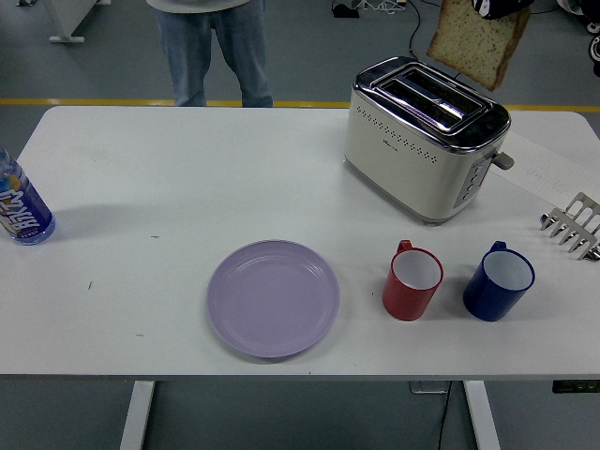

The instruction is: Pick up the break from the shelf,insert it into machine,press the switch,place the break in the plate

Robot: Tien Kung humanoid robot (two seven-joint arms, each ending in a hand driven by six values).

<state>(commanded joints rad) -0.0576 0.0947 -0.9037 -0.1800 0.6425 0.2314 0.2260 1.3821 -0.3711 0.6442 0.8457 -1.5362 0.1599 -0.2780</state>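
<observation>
Above toaster (pixel 427 139), bread (pixel 476 41) hangs under right hand (pixel 499 7).

White rectangular table (pixel 141 187) bore: red ceramic mug (pixel 412 280) just beside blue ceramic mug (pixel 498 281); clear plastic bottle with blue label (pixel 21 206) at left edge. Person in jeans (pixel 212 47) stood beyond.

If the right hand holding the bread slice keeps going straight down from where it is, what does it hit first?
Most likely the cream and chrome toaster: the brown bread slice hanging from the right hand looks roughly above its open top slots, though depth is unclear.
</observation>
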